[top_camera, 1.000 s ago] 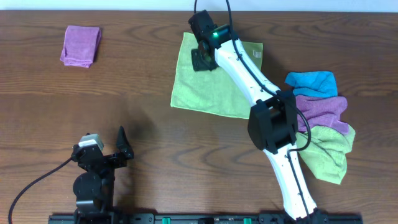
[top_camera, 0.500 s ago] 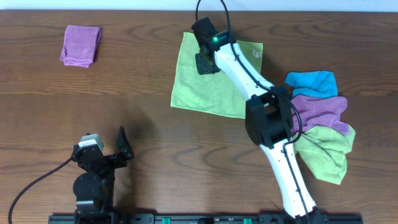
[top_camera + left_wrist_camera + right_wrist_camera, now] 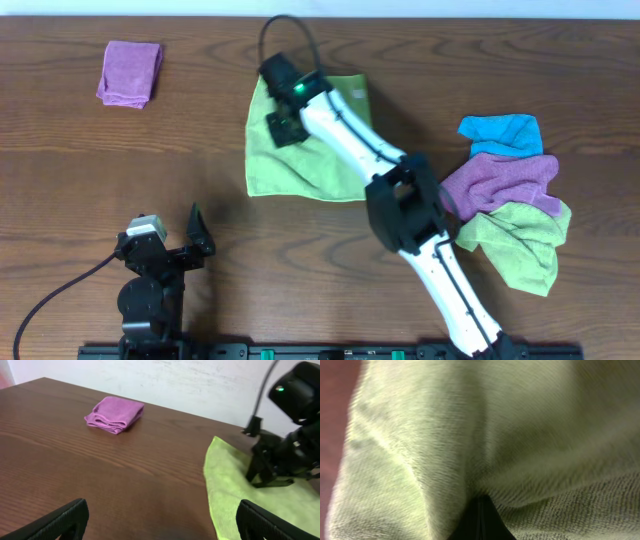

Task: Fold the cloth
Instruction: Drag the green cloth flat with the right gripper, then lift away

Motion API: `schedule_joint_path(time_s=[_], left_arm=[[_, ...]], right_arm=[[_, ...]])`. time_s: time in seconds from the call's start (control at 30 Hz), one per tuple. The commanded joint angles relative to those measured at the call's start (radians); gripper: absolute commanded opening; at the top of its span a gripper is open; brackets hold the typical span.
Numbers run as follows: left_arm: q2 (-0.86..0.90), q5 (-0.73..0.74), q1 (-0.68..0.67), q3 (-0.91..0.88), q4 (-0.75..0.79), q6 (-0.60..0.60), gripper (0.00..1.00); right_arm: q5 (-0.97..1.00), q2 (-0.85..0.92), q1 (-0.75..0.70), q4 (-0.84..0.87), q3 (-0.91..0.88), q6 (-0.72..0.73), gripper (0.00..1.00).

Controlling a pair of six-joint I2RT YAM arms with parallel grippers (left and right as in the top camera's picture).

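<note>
The lime-green cloth [image 3: 305, 170] lies mostly flat at the table's back centre, with its white tag [image 3: 357, 95] near the far right edge. My right gripper [image 3: 283, 128] reaches onto its left part and is shut on a pinch of the cloth; in the right wrist view the fabric [image 3: 520, 435] bunches around the closed fingertips [image 3: 480, 520]. My left gripper [image 3: 188, 243] rests open and empty at the front left. In the left wrist view its fingers [image 3: 160, 525] frame bare table, with the cloth [image 3: 235, 490] and the right gripper [image 3: 265, 472] to the right.
A folded purple cloth [image 3: 130, 72] lies at the back left and also shows in the left wrist view [image 3: 115, 413]. A pile at the right holds a blue cloth [image 3: 500, 132], a purple cloth [image 3: 510, 180] and a second lime-green cloth [image 3: 520, 245].
My right gripper has moved left and dragged the lime-green cloth left with it, away from the pile. The left arm has not moved.
</note>
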Motion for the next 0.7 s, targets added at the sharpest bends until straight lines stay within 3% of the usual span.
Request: schedule_joint_path(time_s=[0.0,0.27,0.37,0.43,0.57,0.6,0.63,0.67], left_arm=[[-0.005,-0.018,0.006,-0.031,-0.007,0.0,0.95],[-0.005,-0.018,0.006,-0.031,-0.007,0.0,0.95],[-0.006,-0.018,0.006,-0.031,-0.007,0.0,0.95],[-0.005,-0.018,0.006,-0.031,-0.007,0.0,0.95],[-0.006,-0.018,0.006,-0.031,-0.007,0.0,0.95],[-0.005,-0.018,0.006,-0.031,-0.007,0.0,0.95],[-0.005,-0.018,0.006,-0.031,-0.007,0.0,0.95],[-0.006,-0.018,0.006,-0.031,-0.007,0.0,0.95]], right_arm=[[-0.05,0.037,0.039,-0.005,0.0,-0.018,0.01],[-0.046,0.024,0.0,-0.025,0.037,-0.05,0.01],[-0.046,-0.01,-0.029,-0.042,0.117,-0.121,0.12],[-0.044,-0.039,-0.044,-0.063,0.183,-0.141,0.02],[0.023,-0.098,-0.06,-0.125,0.278,-0.16,0.07],[0.052,-0.113,-0.062,-0.148,0.293,-0.165,0.11],[0.093,-0.129,-0.063,-0.175,0.308,-0.165,0.3],[0.137,-0.145,-0.065,-0.197,0.314,-0.171,0.58]])
